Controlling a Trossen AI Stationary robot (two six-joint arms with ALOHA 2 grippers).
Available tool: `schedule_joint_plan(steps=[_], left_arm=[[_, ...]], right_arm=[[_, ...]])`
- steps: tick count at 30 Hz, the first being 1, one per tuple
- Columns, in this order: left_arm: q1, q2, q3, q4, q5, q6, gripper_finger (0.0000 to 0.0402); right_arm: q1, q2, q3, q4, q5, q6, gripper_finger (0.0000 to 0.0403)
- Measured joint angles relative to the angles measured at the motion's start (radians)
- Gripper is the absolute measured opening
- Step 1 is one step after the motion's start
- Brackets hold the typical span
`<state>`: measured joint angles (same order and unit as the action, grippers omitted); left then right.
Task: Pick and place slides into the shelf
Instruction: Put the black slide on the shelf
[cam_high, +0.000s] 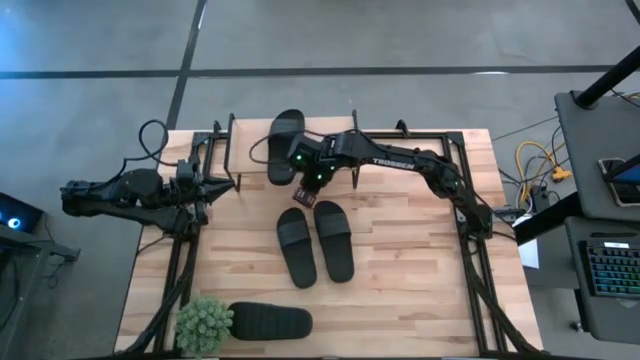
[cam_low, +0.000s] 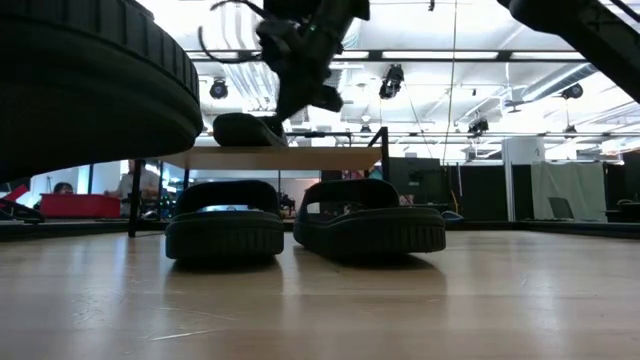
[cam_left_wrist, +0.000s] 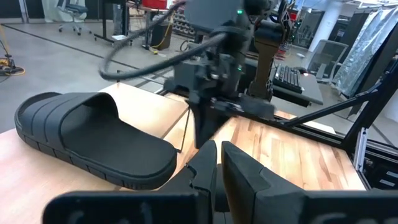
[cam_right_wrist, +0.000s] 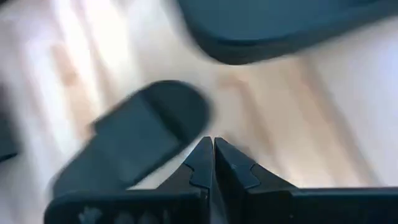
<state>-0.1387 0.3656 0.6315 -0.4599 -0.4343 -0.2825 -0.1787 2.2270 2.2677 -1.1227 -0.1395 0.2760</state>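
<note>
One black slide (cam_high: 285, 146) lies sole-down on the left half of the shelf (cam_high: 330, 135) at the table's far edge; the low view shows this slide (cam_low: 245, 130) on the light top board (cam_low: 300, 158). Two slides (cam_high: 297, 246) (cam_high: 335, 241) lie side by side at mid-table. A fourth slide (cam_high: 270, 322) lies at the near edge. My right gripper (cam_high: 304, 193) hangs shut above the shelf's near edge, just right of the shelved slide, holding nothing; its fingers (cam_right_wrist: 213, 149) are together. My left gripper (cam_high: 222, 185) waits shut at the shelf's left end.
A small green potted plant (cam_high: 205, 325) stands at the near-left corner beside the fourth slide. Black frame rails (cam_high: 470, 250) run along the table's left and right sides. Bare wood lies to the right of the mid-table pair. The shelf's right half (cam_high: 335, 150) holds no slide.
</note>
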Motion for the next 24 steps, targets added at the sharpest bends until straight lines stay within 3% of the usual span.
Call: schedule_joint_plan(steps=[9, 15, 24], left_arm=[[0.0, -0.001, 0.0, -0.002, 0.0, 0.001, 0.001], [0.0, -0.002, 0.0, -0.003, 0.0, 0.001, 0.001], [0.0, -0.002, 0.0, -0.007, 0.0, 0.002, 0.001]], right_arm=[[0.041, 0.034, 0.0, 0.172, -0.016, 0.039, 0.0009], [0.039, 0.034, 0.0, 0.243, 0.062, 0.039, 0.0009], [0.011, 0.034, -0.02, 0.268, 0.065, 0.039, 0.0009]])
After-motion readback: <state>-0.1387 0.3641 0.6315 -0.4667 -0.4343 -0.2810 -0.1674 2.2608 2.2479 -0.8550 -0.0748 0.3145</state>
